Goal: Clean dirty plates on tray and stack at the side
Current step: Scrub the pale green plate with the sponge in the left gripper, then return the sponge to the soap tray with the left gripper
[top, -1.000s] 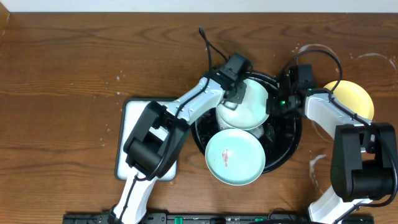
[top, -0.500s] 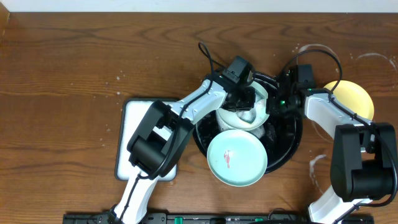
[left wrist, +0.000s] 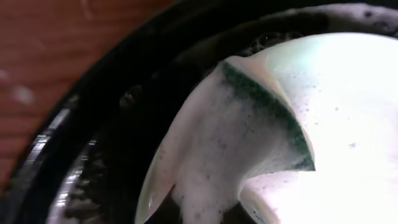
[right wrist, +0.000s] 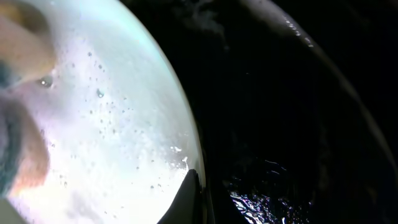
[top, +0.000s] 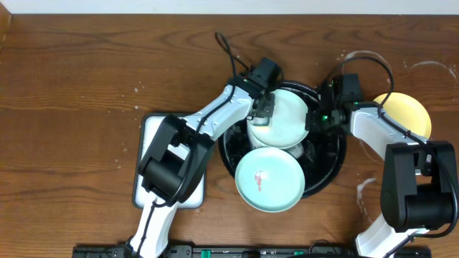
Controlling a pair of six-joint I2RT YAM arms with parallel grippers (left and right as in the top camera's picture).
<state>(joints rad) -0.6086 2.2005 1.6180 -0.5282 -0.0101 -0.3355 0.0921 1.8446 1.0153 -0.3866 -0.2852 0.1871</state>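
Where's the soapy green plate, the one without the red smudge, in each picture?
Overhead: the soapy plate sits in the middle, at the tray's far side.
Left wrist: it fills the right side, bright and sudsy.
Right wrist: it fills the left side.
Shared landmark: the black tray under it, dark in every view.

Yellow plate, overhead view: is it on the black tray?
No, the yellow plate lies on the wooden table, outside the black tray.
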